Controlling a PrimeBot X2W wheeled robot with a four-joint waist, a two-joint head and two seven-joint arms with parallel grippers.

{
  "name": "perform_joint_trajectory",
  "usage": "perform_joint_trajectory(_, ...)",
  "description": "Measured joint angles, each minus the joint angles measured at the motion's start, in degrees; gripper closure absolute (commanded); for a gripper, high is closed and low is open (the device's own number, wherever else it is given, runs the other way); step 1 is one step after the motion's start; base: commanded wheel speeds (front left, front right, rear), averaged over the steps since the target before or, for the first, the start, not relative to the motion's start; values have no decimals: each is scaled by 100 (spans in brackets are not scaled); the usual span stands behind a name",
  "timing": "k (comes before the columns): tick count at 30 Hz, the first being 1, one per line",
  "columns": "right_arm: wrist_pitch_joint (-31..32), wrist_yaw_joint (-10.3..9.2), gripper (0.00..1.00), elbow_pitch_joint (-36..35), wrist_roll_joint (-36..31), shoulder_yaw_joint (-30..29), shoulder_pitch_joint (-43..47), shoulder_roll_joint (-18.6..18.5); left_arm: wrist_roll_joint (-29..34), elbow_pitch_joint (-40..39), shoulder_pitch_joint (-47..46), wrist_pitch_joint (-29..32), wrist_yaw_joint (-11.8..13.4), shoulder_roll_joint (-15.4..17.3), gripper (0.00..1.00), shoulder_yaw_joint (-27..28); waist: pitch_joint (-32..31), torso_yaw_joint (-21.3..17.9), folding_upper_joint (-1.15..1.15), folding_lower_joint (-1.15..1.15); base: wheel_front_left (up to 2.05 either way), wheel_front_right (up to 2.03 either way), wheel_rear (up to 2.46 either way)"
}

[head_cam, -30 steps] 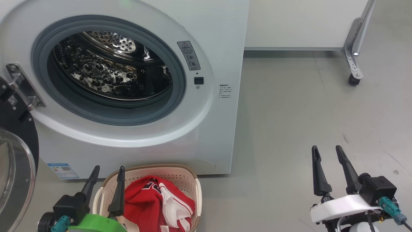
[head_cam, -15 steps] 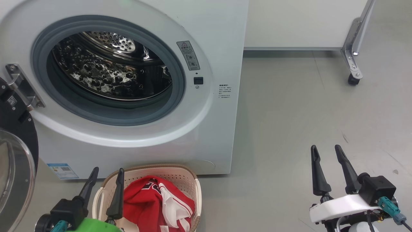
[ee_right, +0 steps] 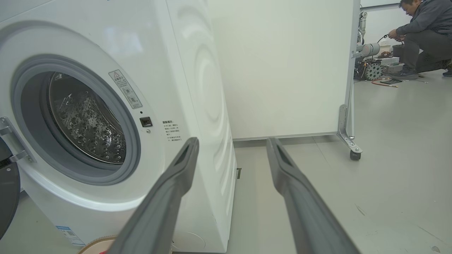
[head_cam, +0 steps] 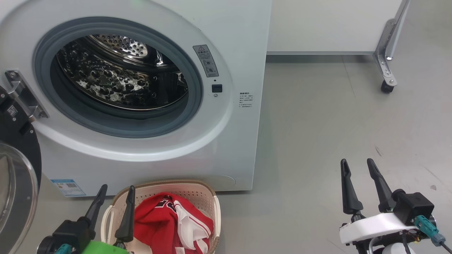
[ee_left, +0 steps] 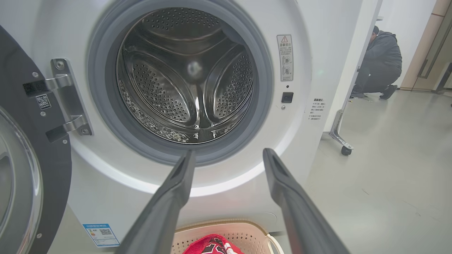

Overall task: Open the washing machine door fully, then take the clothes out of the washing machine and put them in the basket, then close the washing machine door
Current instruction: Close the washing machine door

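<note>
The round washing machine door, a glossy black rim around bulging clear glass, stood swung open at far left, leftward of the left end effector, the nearer arm. That and the right end effector gaped wide, holding nothing. Soft red-and-white clothes lay crumpled in the cream perforated plastic basket before the white washing machine.

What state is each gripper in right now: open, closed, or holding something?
Left gripper: open, holding nothing.
Right gripper: open, holding nothing.
</note>
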Motion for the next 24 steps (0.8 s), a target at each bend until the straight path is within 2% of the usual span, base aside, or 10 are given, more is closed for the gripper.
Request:
perform_joint_trajectory(12,0,-1,0,-5,1,0,0,0,-33,33,92,0,0,-1,0,88,10,25,0,0,-30,30,0)
perform_joint_trajectory(24,0,-3,0,-19,20,5,-1,1,-31,27,92,0,-1,-1,0,87,16,34,0,0,-81,81,0)
